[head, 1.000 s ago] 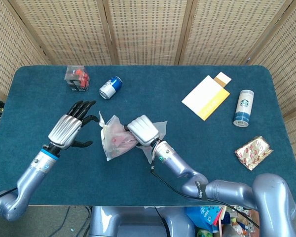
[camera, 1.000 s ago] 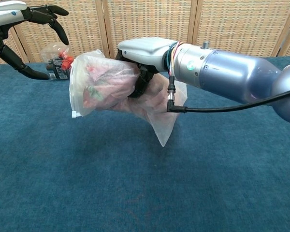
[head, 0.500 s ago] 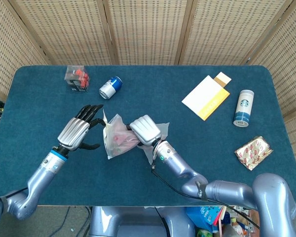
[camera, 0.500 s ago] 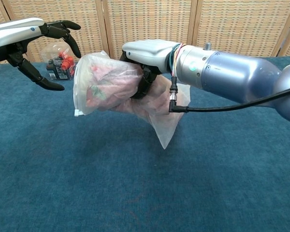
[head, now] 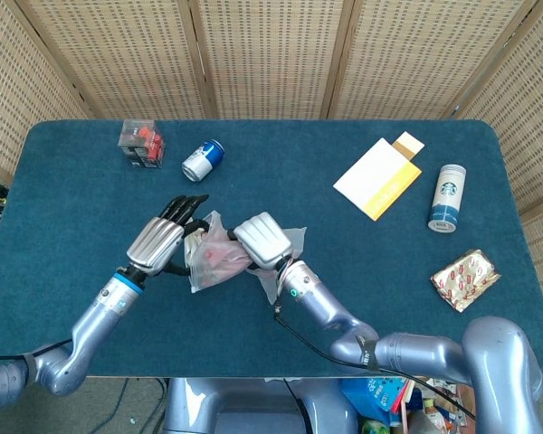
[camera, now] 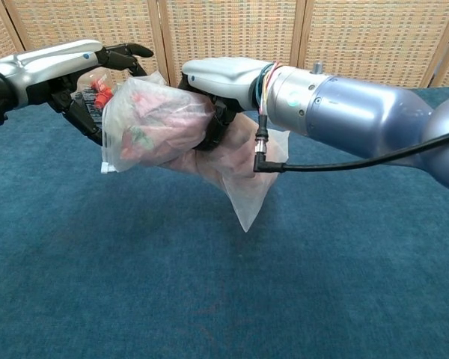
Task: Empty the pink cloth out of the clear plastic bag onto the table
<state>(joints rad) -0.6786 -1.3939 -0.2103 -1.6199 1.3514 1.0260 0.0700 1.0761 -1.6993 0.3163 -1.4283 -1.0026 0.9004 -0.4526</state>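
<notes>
The clear plastic bag (head: 204,268) (camera: 239,176) hangs above the blue table (head: 63,217), lying sideways with the pink cloth (head: 220,256) (camera: 161,120) bunched in its left end. My right hand (head: 262,237) (camera: 221,76) grips the bag around its middle from above. My left hand (head: 161,240) (camera: 63,66) is at the bag's left end, fingers spread, reaching over the top of the bag with the thumb behind it. I cannot tell whether it touches the plastic. The bag's loose right corner droops toward the table.
At the back left stand a clear box with red contents (head: 141,143) (camera: 97,94) and a blue can (head: 203,160) on its side. A white and yellow envelope (head: 378,177), a Starbucks cup (head: 447,197) and a foil packet (head: 464,279) lie at the right.
My left hand has moved right and come up against the bag's left end. My right hand still holds the bag, shifted slightly left.
</notes>
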